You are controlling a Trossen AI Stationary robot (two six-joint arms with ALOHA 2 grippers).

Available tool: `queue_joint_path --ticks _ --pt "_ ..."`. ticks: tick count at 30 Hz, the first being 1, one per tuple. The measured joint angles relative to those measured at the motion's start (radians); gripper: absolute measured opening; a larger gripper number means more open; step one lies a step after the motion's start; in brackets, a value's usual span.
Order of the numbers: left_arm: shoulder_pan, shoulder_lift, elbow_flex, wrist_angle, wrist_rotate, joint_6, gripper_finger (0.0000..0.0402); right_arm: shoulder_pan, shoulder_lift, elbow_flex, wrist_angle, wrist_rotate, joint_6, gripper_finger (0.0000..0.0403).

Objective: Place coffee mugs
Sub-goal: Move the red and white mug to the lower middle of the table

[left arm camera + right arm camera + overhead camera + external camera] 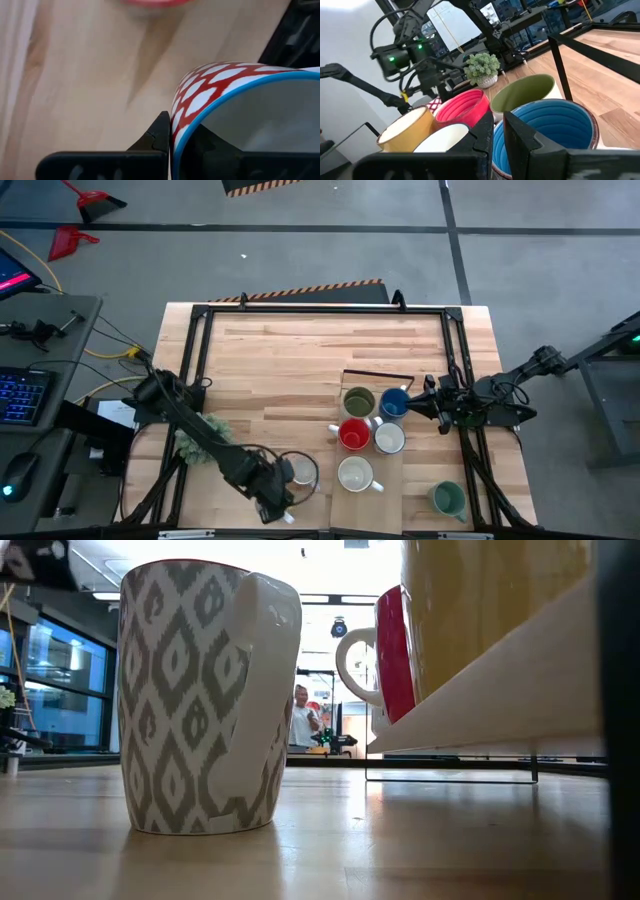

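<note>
Where the left gripper [283, 492] sits near the table's front edge, its fingers clamp the rim of a red-and-white patterned mug [235, 95] — one finger inside, one outside. Right gripper [497, 132] hovers empty by the blue mug [547, 125] rim — olive mug [525, 92] and red mug [462, 107] just beyond.

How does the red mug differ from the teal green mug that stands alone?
The red mug stands on the pale board in a tight group of mugs; the teal green mug stands apart on the table, off that board. The red mug is bright red inside, the teal green mug dull green. Both are round, with the open top showing from above.
</note>
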Motion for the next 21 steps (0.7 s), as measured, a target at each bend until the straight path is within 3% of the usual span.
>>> queue_joint_path --ticks 10,21 --pt "0.012 0.143 0.178 -0.037 -0.081 -0.042 0.0009 0.000 0.005 0.000 0.000 0.001 0.000 0.0030" --pt "0.014 0.163 0.217 -0.050 -0.079 -0.043 0.0009 0.000 0.005 0.000 0.000 0.000 0.000 0.0030"
